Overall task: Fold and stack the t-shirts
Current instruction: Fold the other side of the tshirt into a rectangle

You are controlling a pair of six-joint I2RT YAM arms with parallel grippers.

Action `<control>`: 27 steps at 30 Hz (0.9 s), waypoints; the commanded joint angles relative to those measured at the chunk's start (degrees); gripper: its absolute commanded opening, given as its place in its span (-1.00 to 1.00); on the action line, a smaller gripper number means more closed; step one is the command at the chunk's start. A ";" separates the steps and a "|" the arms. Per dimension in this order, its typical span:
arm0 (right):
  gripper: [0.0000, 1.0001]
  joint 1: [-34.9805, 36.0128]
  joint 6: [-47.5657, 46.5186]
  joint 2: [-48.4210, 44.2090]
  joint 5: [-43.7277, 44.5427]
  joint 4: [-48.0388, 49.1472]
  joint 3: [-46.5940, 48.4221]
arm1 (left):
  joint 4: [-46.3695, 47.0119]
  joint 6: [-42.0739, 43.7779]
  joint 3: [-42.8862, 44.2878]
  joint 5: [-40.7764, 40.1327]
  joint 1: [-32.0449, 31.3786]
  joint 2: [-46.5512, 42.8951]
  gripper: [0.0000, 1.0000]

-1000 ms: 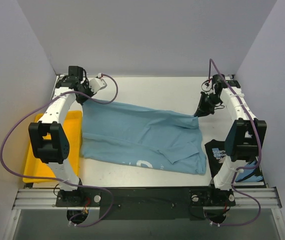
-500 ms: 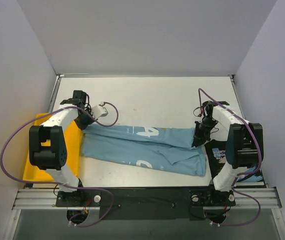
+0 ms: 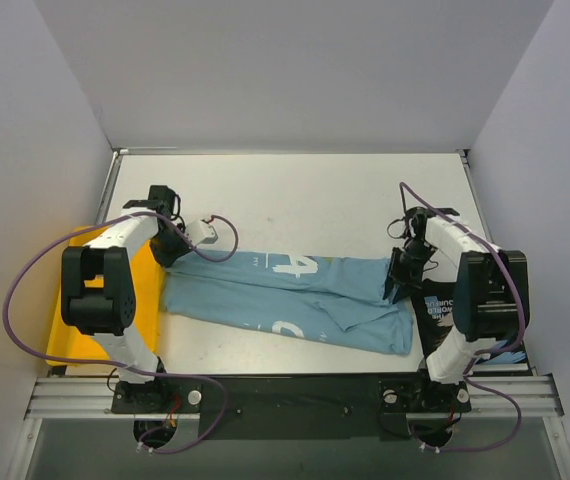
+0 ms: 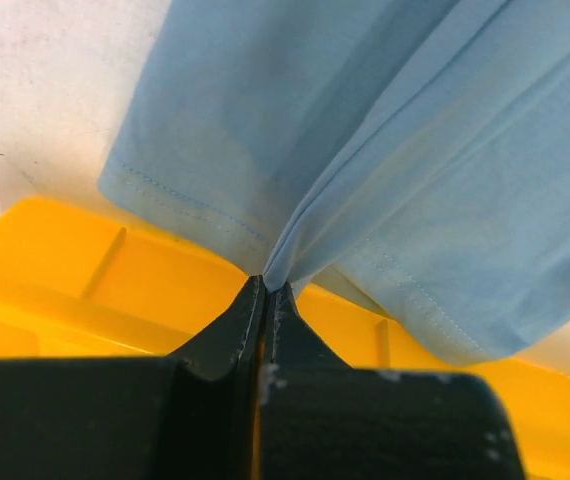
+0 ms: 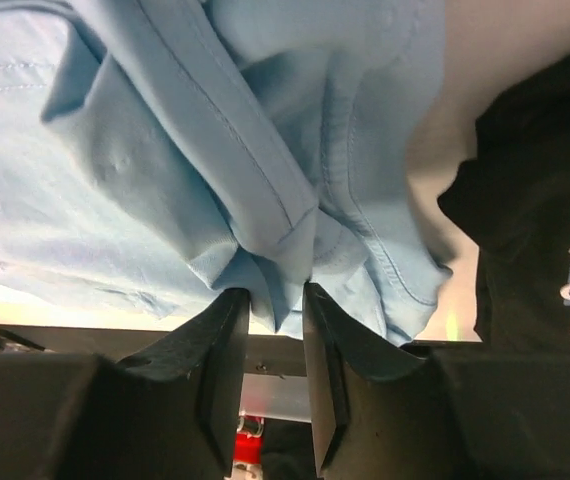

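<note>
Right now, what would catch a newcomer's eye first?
The light blue t-shirt lies folded across mid-table, pinched at its left end by the left gripper. Then the yellow tray at the left edge and the black t-shirt at the right.

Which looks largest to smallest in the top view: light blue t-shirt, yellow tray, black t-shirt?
Largest: light blue t-shirt.
Then: yellow tray.
Smallest: black t-shirt.
The last two are partly hidden, so their order is unsure.
</note>
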 commanded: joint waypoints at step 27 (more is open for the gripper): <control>-0.58 0.44 5.11 -2.92 1.17 5.42 -2.74 | -7.16 4.17 5.73 4.71 0.04 -3.59 -1.00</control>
